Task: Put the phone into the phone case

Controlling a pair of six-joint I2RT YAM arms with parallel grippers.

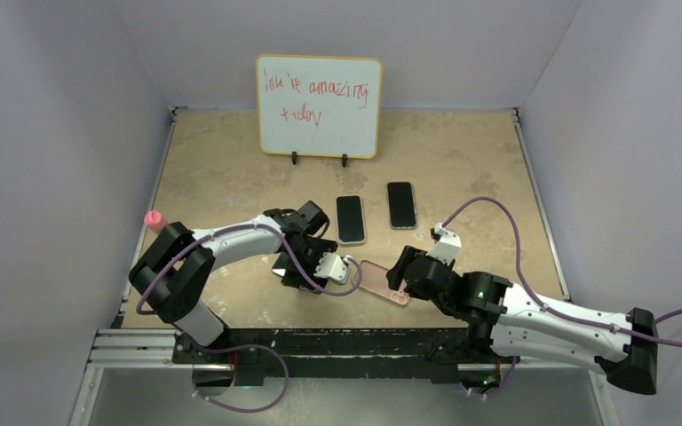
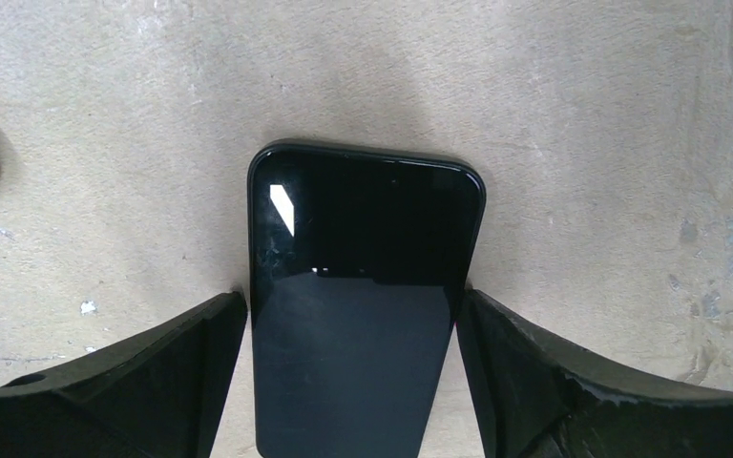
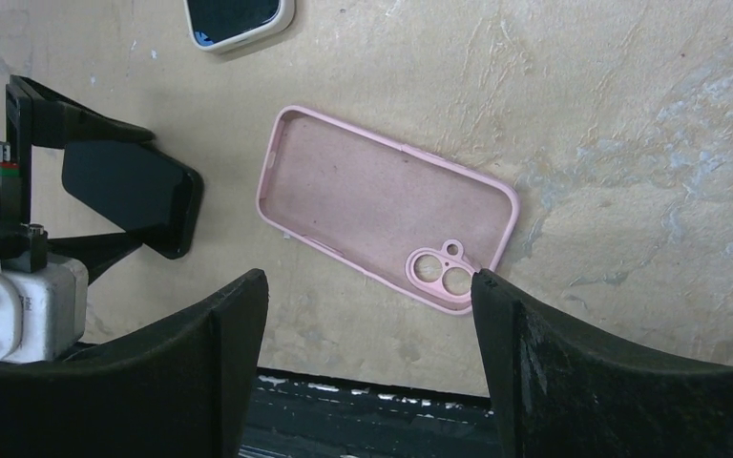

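Left pincer [image 2: 351, 298], nearest the lens in its own wrist view, is closing on the phone [image 2: 361, 267], one black finger beside each long edge, screen up. The right wrist view shows the phone tilted between these fingers, its lower end at or just above the desk [image 1: 231, 169]; whether it touches cannot be told. Just right of it, and apart from it, the pink case [image 3: 387, 210] lies flat on the desk with its open side up and nothing in it, the camera cut-out at the end nearer the right arm. Right pincer [image 3: 370, 279] hangs over that end, released, its fingers spread wider than the case; one fingertip appears over the case's corner, without touching it. Two more phones [image 1: 350, 218] [image 1: 400, 205] lie farther back on the desk, ungrasped, before a whiteboard [image 1: 319, 106]. Progress, as judged from this arrangement: the pick-up stage is not yet done, since the left pincer is still closing on the phone, while insertion has not begun. What remains is to grip the phone, carry it across to the case, match its camera end to the cut-out, lay it inside the rim and press it home, probably with the right pincer steadying the case against sliding.
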